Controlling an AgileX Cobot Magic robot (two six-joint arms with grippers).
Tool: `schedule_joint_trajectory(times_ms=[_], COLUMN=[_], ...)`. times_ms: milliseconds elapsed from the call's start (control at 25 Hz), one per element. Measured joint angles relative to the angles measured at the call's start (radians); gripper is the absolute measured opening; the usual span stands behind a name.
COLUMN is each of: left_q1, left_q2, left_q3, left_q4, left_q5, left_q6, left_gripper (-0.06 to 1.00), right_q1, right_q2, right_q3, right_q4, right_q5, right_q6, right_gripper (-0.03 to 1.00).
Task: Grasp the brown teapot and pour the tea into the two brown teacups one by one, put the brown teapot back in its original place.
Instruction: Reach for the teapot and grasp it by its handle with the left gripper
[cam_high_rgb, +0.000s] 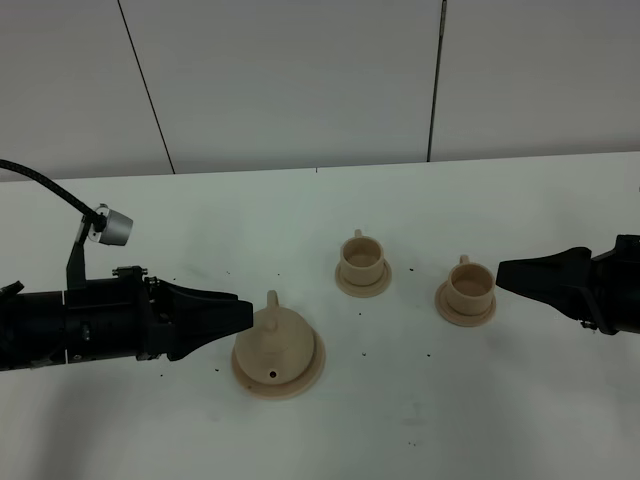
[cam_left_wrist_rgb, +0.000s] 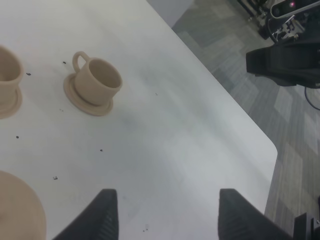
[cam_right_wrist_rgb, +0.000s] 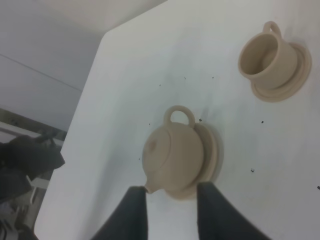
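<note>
We find the brown teapot on its wide saucer in the table's left half, handle toward the rear edge, spout toward the front. The left pincer, jaws wide apart and empty, hovers just beside it on the left-edge side; the right pincer, jaws apart, hangs well away beside a teacup.

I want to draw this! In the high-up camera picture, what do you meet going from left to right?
left gripper → brown teapot → first teacup → second teacup → right gripper
</note>
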Motion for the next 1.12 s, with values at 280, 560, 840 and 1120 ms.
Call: schedule_joint_trajectory(times_ms=[280, 560, 840, 1120], left_q1=[0.0, 0.0, 0.0, 0.0], left_q2=[0.0, 0.0, 0.0, 0.0], left_q3=[0.0, 0.0, 0.0, 0.0], left_q4=[0.0, 0.0, -0.051, -0.072], left_q5=[0.0, 0.0, 0.0, 0.0], left_q6=[0.0, 0.0, 0.0, 0.004], left_gripper=[0.51, 0.51, 0.51, 0.51], right_q1=[0.0, 0.0, 0.0, 0.0], right_q2=[0.0, 0.0, 0.0, 0.0], right_q3=[0.0, 0.0, 0.0, 0.0], right_q4=[0.0, 0.0, 0.018, 0.04], right_q5=[-0.001, -0.001, -0.002, -0.001], right_q6=[0.0, 0.0, 0.0, -0.026], right_gripper=[0.24, 0.24, 0.24, 0.24])
